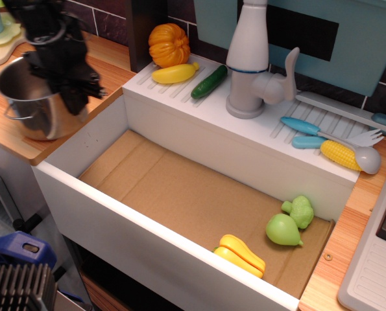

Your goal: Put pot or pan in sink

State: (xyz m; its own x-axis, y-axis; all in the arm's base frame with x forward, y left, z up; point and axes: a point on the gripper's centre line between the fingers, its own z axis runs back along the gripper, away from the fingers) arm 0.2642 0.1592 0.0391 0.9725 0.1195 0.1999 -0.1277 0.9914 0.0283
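Blurrily, black gripper (72,91) grips shiny steel pot (30,103) beside white sink (160,233).

The sink's (82,150) left and middle floor lies open; a yellow squash (240,255), green pear (283,230) and broccoli (300,210) crowd its right end, the faucet (251,61) towering behind.

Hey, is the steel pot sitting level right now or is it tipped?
Level. The pot stands upright with its rim about level, the gripper at its right rim. It is blurred, over the wooden counter beside the sink.
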